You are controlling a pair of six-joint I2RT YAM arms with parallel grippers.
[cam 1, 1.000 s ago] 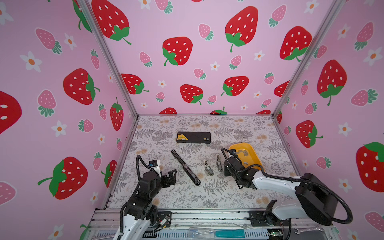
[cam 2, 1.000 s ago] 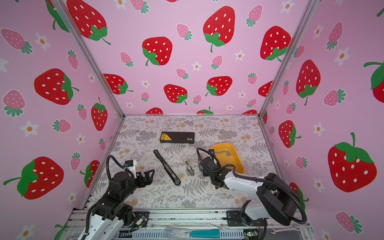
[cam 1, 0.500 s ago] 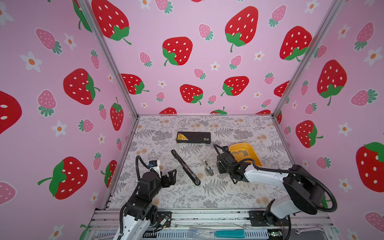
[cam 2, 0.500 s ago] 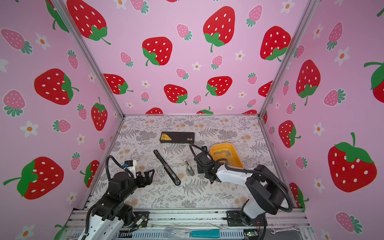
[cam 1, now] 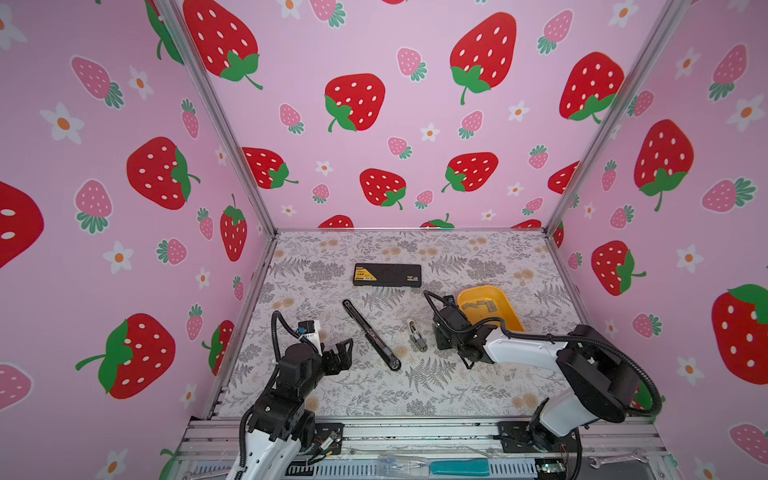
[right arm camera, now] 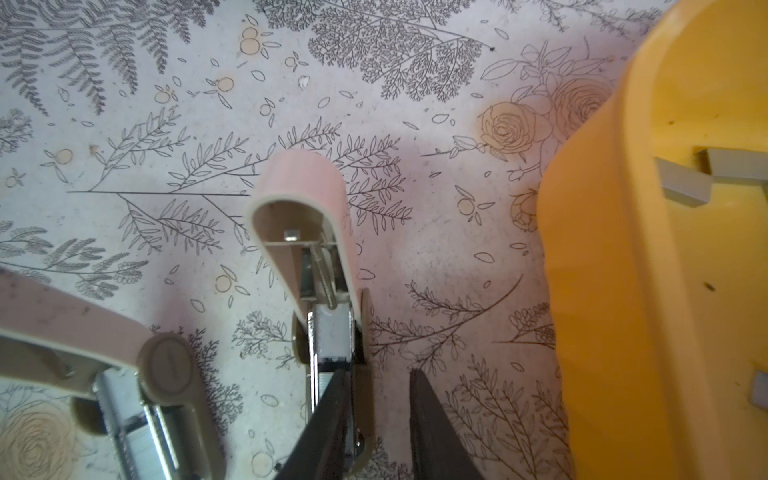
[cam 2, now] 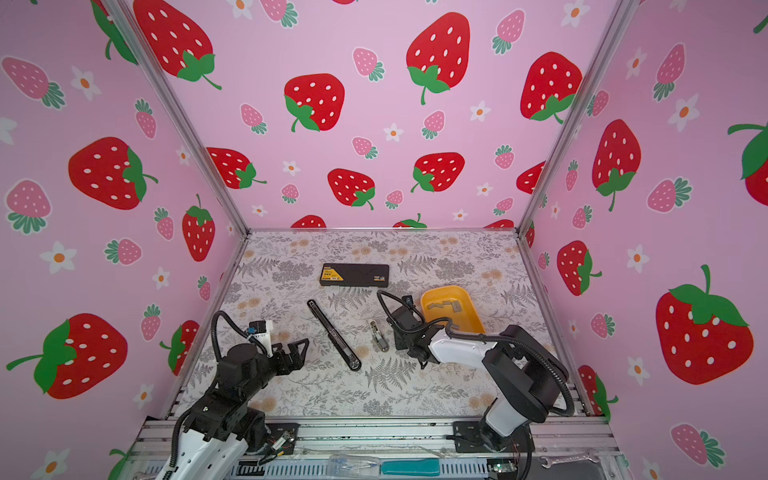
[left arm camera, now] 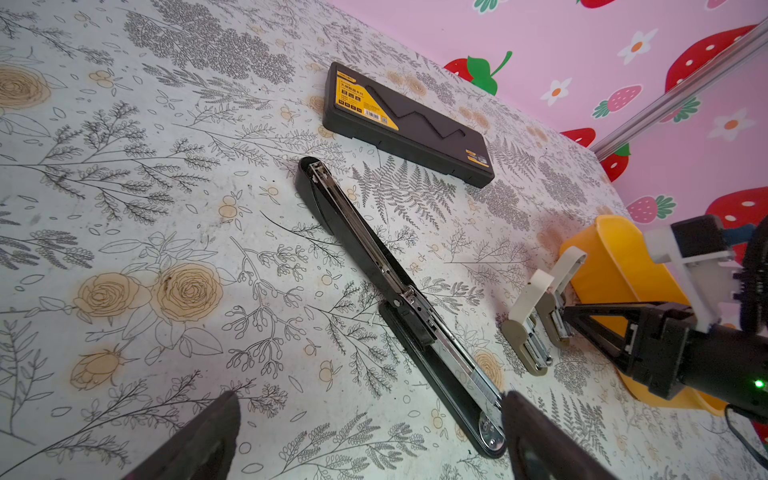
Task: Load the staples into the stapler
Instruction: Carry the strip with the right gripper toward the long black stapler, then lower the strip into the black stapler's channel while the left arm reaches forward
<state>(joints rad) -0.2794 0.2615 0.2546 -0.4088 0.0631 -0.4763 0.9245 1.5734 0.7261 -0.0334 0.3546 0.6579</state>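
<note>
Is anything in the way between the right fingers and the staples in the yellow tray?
Yes: the wall of the tray. The right gripper sits low beside a small open stapler, outside the tray. The staples lie inside, behind that raised wall.

Pink strawberry-print walls (cam 1: 374, 50); grey floral tabletop (cam 1: 457, 386); aluminium corner posts (cam 1: 224, 129).

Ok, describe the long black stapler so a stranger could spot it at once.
On the floral table, look in front of the black case, left of the yellow tray. The long stapler lies there opened flat. It alone is a slim black bar with a silver rail; the small staplers beside it are short and whitish.
</note>
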